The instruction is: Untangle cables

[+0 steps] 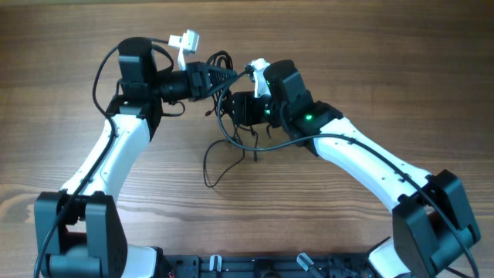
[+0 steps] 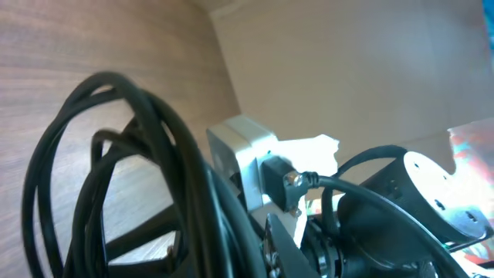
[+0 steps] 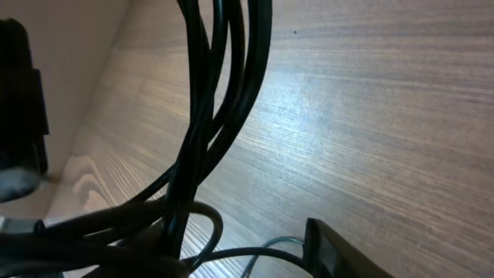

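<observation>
A tangle of black cables hangs between my two grippers at the middle back of the table, and one thin loop trails down onto the wood. My left gripper is shut on a thick bundle of these cables, which fills the left wrist view around the gripper. My right gripper sits just below and right of it. In the right wrist view the cables run down its left side. Its right finger stands apart from them, so the gripper looks open.
The wooden table lies all around. The right arm's white wrist camera is very near the left gripper. Both arms' own black leads loop beside them. The arm bases stand at the front edge.
</observation>
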### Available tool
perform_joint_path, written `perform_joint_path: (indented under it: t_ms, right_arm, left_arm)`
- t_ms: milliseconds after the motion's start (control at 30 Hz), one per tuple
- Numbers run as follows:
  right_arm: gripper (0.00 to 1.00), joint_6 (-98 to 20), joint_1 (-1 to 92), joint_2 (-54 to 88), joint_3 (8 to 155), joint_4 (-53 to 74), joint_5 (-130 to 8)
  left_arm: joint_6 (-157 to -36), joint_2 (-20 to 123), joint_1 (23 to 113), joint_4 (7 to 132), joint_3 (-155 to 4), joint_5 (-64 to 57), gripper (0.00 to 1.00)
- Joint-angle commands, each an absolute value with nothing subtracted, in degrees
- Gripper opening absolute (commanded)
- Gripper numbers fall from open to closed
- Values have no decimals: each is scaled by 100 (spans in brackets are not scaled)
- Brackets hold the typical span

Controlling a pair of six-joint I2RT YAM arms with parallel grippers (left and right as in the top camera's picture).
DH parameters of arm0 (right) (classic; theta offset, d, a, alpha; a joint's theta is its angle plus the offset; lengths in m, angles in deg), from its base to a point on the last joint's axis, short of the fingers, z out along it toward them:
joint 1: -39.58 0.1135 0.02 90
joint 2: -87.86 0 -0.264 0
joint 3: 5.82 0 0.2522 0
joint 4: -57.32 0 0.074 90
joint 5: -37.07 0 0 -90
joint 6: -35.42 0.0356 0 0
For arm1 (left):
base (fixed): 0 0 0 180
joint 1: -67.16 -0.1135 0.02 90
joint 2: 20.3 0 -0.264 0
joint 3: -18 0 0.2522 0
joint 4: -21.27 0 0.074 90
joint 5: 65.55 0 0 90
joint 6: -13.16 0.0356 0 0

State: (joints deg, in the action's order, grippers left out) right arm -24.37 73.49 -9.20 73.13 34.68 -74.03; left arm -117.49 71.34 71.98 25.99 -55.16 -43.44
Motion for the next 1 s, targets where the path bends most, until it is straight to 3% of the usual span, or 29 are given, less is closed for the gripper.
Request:
perform_joint_path:
  t_ms: [0, 100, 133, 233, 267, 300, 367, 633, 800, 833, 867, 900, 967]
  right_arm:
    - [56, -2459, 7336, -1381, 6830, 2751, -6925]
    - [55, -2507, 7336, -1313, 6830, 2513, -6920]
    - [56, -2502, 7336, -1254, 6830, 2502, -6925]
    - [56, -2511, 7303, -1003, 6830, 2508, -6918]
    - [56, -2594, 7264, -874, 6832, 2506, -6920]
    - [56, -2638, 7229, -764, 6830, 2482, -6918]
    - [54, -2782, 7174, -498, 6832, 2421, -6923]
    - [55, -3012, 6877, 436, 6832, 1669, -6302]
    - [76, -3892, 6739, 914, 6832, 2211, -6573]
    - [77, -3962, 6739, 912, 6830, 2296, -6719]
    - [79, -3956, 6739, 862, 6830, 2316, -6798]
    - [79, -3954, 6739, 827, 6830, 2312, -6798]
    - [79, -3827, 6741, 654, 6830, 2371, -6800]
  left_arm:
    - [-12361, 6821, 6954, 2155, -5854, -4852, 8]
    - [-12363, 6821, 6746, 2177, -5854, -4854, 22]
    - [-12363, 6821, 6687, 2240, -5854, -4854, 38]
    - [-12361, 6821, 6689, 2286, -5854, -4854, 58]
    - [-12361, 6821, 6689, 2286, -5854, -4856, 59]
    - [-12361, 6821, 6689, 2288, -5854, -4856, 54]
    - [-12358, 6821, 6696, 2306, -5854, -4856, 7]
    - [-12310, 6821, 6693, 2306, -5854, -4869, 4]
    - [-11921, 6821, 6693, 2372, -5854, -5118, 4]
    - [-11921, 6821, 6693, 2378, -5854, -5116, 10]
    - [-11849, 6821, 6693, 2465, -5854, -5105, 54]
    - [-11615, 6821, 6693, 2653, -5854, -5061, 66]
    - [-11102, 6821, 6693, 3276, -5854, -4718, 72]
